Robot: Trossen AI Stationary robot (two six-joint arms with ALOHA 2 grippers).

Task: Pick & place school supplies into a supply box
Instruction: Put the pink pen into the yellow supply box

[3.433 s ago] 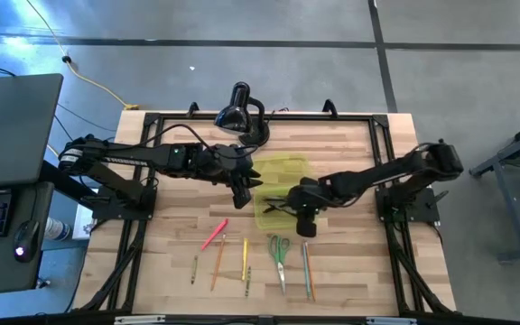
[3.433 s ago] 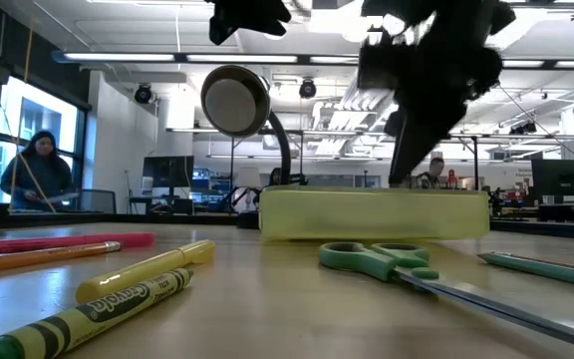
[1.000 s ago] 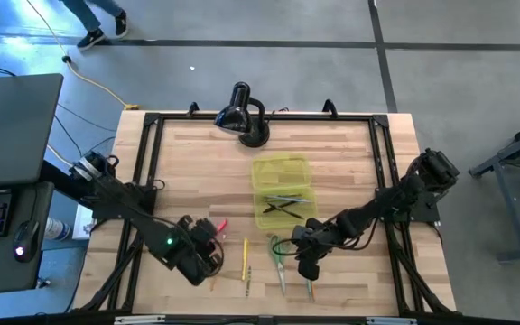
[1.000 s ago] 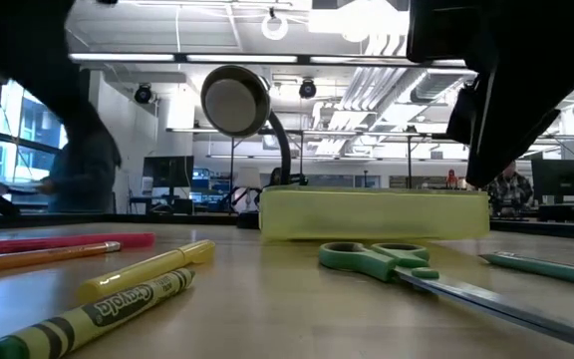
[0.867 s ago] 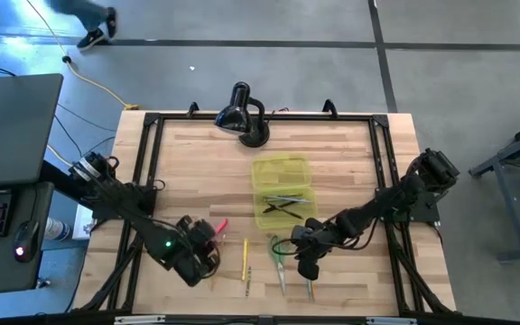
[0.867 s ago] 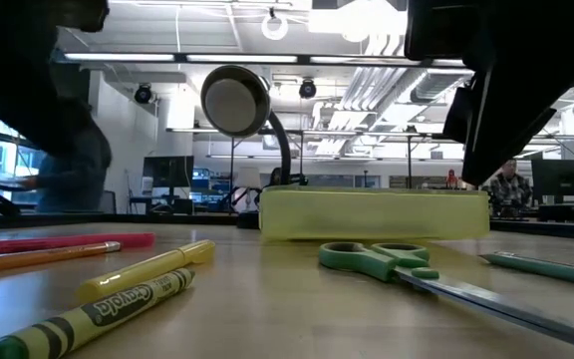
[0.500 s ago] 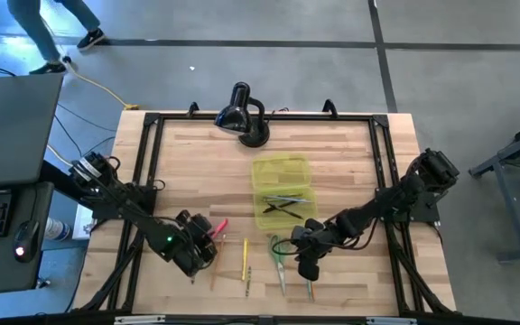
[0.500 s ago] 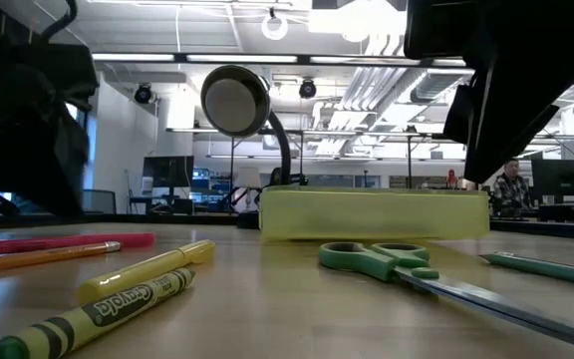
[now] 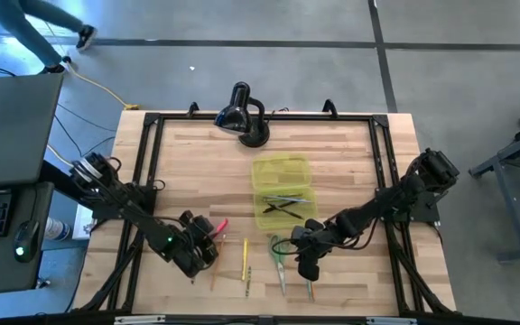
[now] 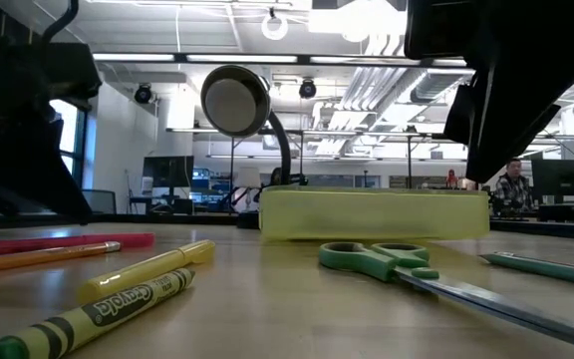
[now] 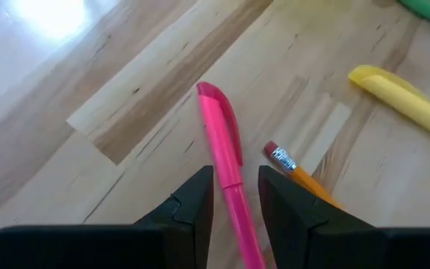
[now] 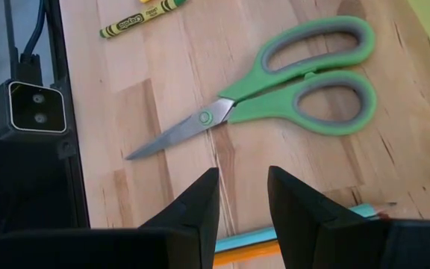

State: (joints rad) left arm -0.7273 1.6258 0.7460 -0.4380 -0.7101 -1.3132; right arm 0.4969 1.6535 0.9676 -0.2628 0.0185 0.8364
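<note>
Front edge of the pale wooden desk [image 9: 179, 171]: loose school supplies in a row.

Left hand [image 11: 235, 196]: now low over the slim pink-red pen [image 11: 226, 161], fingers apart and straddling it, not yet closed; an orange pencil [image 11: 293, 168] lies just beside. A pick looks imminent.

Right hand [image 12: 241, 198]: now still, fingers apart and empty, above the green-handled scissors [image 12: 290, 78].

Beyond: translucent yellow-green plastic supply box [image 9: 281, 191], open, a few pens inside.
</note>
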